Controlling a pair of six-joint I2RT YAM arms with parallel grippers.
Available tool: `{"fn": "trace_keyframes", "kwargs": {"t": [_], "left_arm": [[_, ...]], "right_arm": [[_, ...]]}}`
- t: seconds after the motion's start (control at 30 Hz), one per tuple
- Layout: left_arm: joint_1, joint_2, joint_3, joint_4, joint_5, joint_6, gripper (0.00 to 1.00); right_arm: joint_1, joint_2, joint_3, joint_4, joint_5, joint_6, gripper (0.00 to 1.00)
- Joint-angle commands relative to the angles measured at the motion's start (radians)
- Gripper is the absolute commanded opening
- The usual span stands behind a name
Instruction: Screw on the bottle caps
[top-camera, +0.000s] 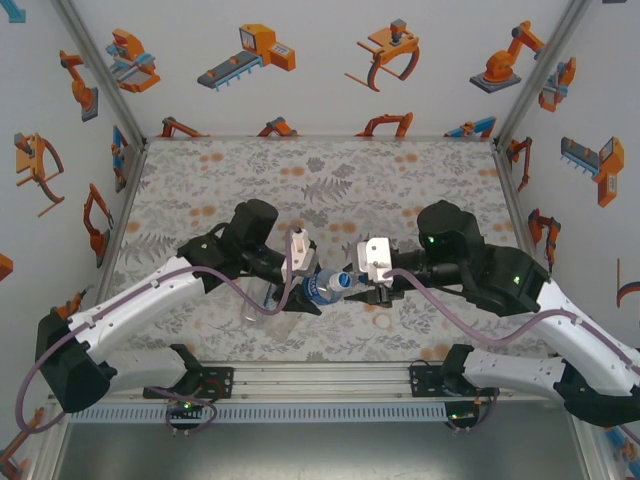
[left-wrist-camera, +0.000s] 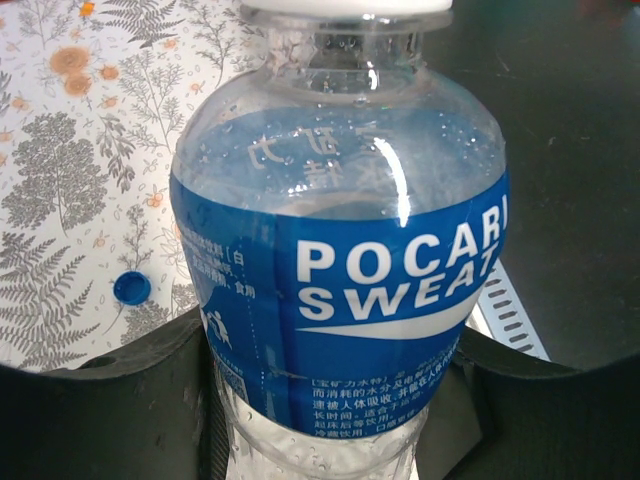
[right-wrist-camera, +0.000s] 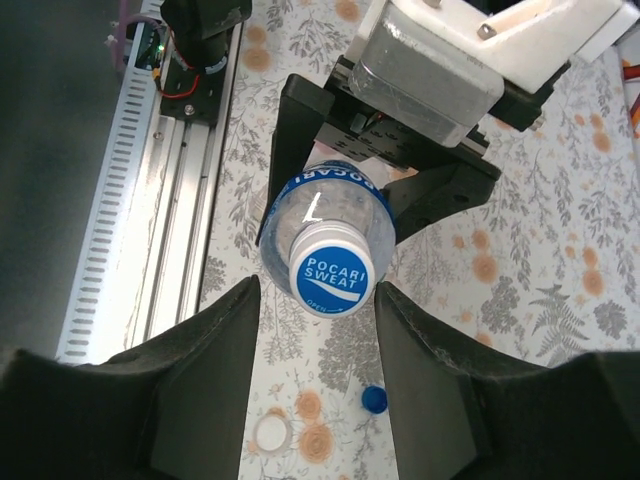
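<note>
**Bottle cap end-on to the right pincer, jaws straddling it**

Bottle cap (right-wrist-camera: 332, 272) is sitting on the neck of the bottle (left-wrist-camera: 340, 260). The bottle is being held up off the table, over its near middle, tilted but mostly upright between the two arms.

- Left pincer (top-camera: 308, 292) is clamping the bottle round its lower body.
- The bottle's long axis is running mostly upward, leaning to the right, with the cap end pointing straight at the right pincer (right-wrist-camera: 318, 300). The right wrist view is looking down that axis onto the cap's top.
- The right arm is sitting nearer the cap.
- The right jaws are standing apart, one on either side of the cap, with a gap showing on one side. By my judgement they are not gripping.
- How far the cap is threaded down, I cannot tell.

Materials: the bottle is showing thin clear plastic, droplets inside, a rounded shoulder and a glossy blue label band with white lettering. The cap is showing round, with a white skirt and a blue printed top.

A white cap (right-wrist-camera: 272, 432), seemingly hollow side up, and a small blue cap (right-wrist-camera: 374, 400) are lying loose on the flowered tablecloth (right-wrist-camera: 520, 300).

Judgement: the next move is calling for the jaws to close square on the cap, then turn about that axis.
</note>
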Motion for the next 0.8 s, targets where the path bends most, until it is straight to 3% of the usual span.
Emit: {"fn": "trace_keyframes", "kwargs": {"t": [0.0, 0.57, 0.77], "left_arm": [[-0.001, 0.008, 0.028, -0.038, 0.044, 0.023, 0.0], [-0.002, 0.015, 0.028, -0.055, 0.041, 0.046, 0.0], [-0.001, 0.017, 0.028, -0.043, 0.032, 0.05, 0.0]], "right_arm": [[0.008, -0.003, 0.002, 0.053, -0.006, -0.031, 0.46], [0.014, 0.018, -0.006, 0.053, -0.017, 0.008, 0.36], [0.014, 0.016, -0.016, 0.066, 0.02, 0.055, 0.23]]}}
